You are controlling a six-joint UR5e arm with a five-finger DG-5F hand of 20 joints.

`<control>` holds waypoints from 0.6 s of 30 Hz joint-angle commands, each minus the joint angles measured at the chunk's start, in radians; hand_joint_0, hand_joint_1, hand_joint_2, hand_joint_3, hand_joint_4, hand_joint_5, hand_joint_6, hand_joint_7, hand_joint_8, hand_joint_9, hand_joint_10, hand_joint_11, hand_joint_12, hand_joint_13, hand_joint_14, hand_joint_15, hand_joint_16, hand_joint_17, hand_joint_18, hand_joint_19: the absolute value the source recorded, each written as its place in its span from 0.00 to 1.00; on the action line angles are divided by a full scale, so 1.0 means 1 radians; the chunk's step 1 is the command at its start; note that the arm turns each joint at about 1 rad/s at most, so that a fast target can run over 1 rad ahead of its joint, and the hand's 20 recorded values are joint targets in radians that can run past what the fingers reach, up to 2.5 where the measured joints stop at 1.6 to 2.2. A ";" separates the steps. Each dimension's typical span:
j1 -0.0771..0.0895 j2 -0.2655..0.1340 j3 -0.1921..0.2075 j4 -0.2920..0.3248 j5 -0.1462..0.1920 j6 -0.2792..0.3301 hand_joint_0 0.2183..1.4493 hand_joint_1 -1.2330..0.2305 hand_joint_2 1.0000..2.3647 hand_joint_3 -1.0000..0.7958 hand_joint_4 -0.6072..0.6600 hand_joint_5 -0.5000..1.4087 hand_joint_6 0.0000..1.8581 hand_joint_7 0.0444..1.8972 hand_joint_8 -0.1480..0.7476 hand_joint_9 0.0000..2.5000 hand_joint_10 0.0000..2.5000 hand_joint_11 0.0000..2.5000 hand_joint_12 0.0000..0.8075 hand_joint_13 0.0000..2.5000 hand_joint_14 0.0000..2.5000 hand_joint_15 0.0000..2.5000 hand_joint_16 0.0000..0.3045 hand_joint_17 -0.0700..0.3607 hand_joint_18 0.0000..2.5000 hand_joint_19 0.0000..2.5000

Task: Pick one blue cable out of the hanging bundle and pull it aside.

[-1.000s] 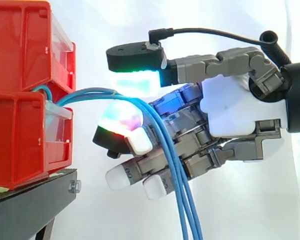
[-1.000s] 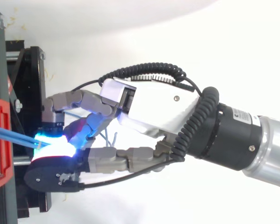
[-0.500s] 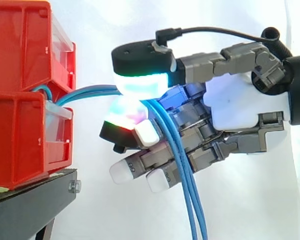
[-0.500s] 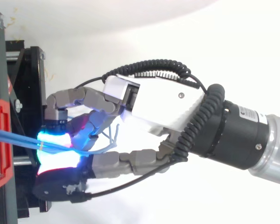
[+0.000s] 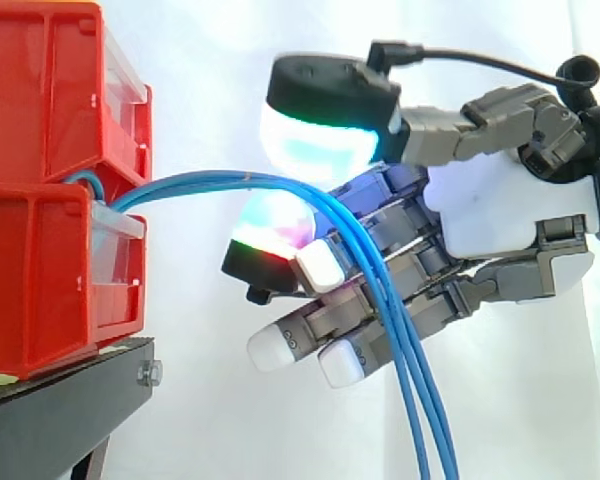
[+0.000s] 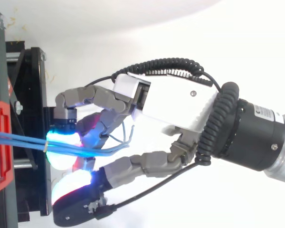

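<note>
Several blue cables come out between the two stacked red bins, arc to the right and hang down in front of my hand. They lie over the finger whose pad glows red and green. The thumb's cyan-green pad sits above the cables with a gap to them. From above, the cables run from the red bin across a glowing fingertip into my hand, and the thumb is spread to one side. The fingers are only slightly bent.
The bins stand on a black stand, close to the left of my fingertips. A white curtain hangs behind everything. The black frame lies under my fingertips in the top view.
The thumb has lifted off the cables after pressing on them half a second ago. My hand has moved right, away from the bins, and the cables' bend has shifted right with it.
</note>
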 commanded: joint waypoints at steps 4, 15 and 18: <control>0.000 0.003 0.000 -0.003 -0.001 0.012 0.21 0.47 0.00 0.28 0.70 0.20 0.47 0.77 0.59 0.41 0.01 0.19 0.58 0.31 0.00 0.14 0.21 0.49 0.31 0.21; -0.002 0.002 0.006 -0.003 -0.001 0.012 0.28 0.36 0.01 0.59 0.73 0.20 0.48 0.81 0.61 0.41 0.00 0.20 0.59 0.32 0.01 0.14 0.22 0.51 0.32 0.20; -0.003 0.003 0.009 -0.003 -0.001 0.010 0.29 0.32 0.02 0.61 0.71 0.19 0.48 0.81 0.60 0.41 0.01 0.20 0.58 0.32 0.00 0.14 0.21 0.50 0.33 0.20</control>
